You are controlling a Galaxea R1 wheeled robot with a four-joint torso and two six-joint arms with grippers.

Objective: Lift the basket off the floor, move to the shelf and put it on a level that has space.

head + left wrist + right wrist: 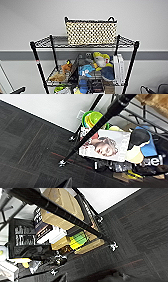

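Note:
The woven beige-and-dark basket (pixel 91 32) stands upright on the shelf's top wire level (pixel 45 42), set toward the right and close to the wall. Nothing holds it. The shelf (pixel 132 62) is a black wire rack right in front of me. My left gripper (pixel 17 90) and right gripper (pixel 150 90) hang low at either side of the rack, well below the basket and apart from it. Dark grey carpet floor (pixel 25 144) lies beside the rack's post (pixel 100 124). The right wrist view looks along another post (pixel 50 206) to the floor (pixel 140 225).
Plush toys (pixel 100 61) and white boxes (pixel 118 67) crowd the tier below the basket. Lower down lie a magazine (pixel 107 145), green bowls (pixel 93 117) and cardboard boxes (pixel 62 203). Casters (pixel 113 246) rest on the carpet. A white wall with a grey band (pixel 20 55) stands behind.

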